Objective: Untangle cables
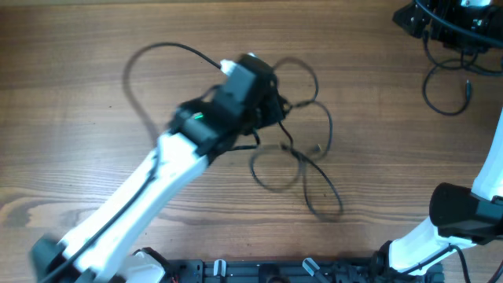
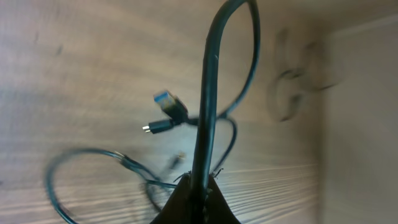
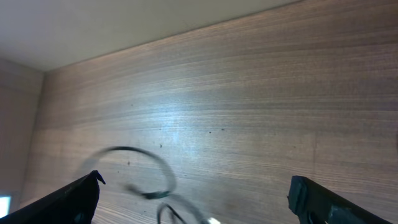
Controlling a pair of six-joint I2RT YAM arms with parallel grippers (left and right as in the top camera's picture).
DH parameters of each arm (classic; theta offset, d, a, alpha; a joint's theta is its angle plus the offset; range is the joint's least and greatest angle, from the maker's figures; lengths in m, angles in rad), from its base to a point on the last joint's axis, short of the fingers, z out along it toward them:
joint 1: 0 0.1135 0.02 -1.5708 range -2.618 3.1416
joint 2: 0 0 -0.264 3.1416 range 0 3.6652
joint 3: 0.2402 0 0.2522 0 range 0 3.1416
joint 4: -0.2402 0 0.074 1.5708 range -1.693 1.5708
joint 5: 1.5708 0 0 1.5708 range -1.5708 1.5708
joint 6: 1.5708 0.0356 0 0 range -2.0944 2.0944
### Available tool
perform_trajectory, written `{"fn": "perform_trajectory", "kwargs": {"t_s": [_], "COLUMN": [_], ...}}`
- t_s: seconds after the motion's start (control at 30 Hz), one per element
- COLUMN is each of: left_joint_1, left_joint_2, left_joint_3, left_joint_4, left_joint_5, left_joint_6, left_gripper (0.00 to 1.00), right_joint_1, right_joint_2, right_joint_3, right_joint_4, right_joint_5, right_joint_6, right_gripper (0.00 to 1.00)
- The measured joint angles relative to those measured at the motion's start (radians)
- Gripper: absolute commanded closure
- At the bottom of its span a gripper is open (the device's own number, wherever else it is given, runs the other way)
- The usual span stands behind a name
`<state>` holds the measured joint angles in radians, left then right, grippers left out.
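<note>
Left tool [image 2: 198, 198] pinching one black strand, cables [image 1: 329, 130] loosely looped, right tool [image 3: 196, 194] wide

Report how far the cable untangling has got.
Done: one cable lies apart at the right; the others hang as crossing loops from the left claw. In hand: the left claw is shut on one strand, which rises from it in the wrist view. Left: pulling the other strands apart. The right claw hangs open above the table, holding nothing.

Robotics lab: robot arms [image 1: 149, 185] over wooden table [image 1: 63, 118].
</note>
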<state>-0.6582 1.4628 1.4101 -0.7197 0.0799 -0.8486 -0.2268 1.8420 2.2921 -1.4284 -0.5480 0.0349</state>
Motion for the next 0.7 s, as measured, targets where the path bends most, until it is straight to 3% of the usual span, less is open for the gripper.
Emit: {"fn": "perform_trajectory", "kwargs": {"t_s": [0.2, 0.3, 0.47, 0.7], "left_joint_1": [0.048, 0.117, 0.275, 0.416], "left_joint_2": [-0.144, -0.175, -0.182, -0.18], "left_joint_3": [0.015, 0.015, 0.015, 0.015], "left_joint_4": [0.061, 0.095, 0.151, 0.195], "left_joint_5": [0.084, 0.192, 0.35, 0.393], "left_joint_6": [0.014, -0.003, -0.115, -0.344], "left_gripper": [0.96, 0.96, 0.96, 0.96], "right_joint_1": [0.0, 0.0, 0.01, 0.106], "right_joint_2": [0.0, 0.0, 0.0, 0.0], "right_joint_3": [0.0, 0.0, 0.0, -0.003], "right_joint_4": [0.0, -0.002, -0.058, -0.101], "right_joint_5": [-0.001, -0.022, -0.084, -0.107], "right_joint_6": [0.0, -0.02, -0.089, -0.146], "right_gripper": [0.0, 0.0, 0.0, 0.0]}}
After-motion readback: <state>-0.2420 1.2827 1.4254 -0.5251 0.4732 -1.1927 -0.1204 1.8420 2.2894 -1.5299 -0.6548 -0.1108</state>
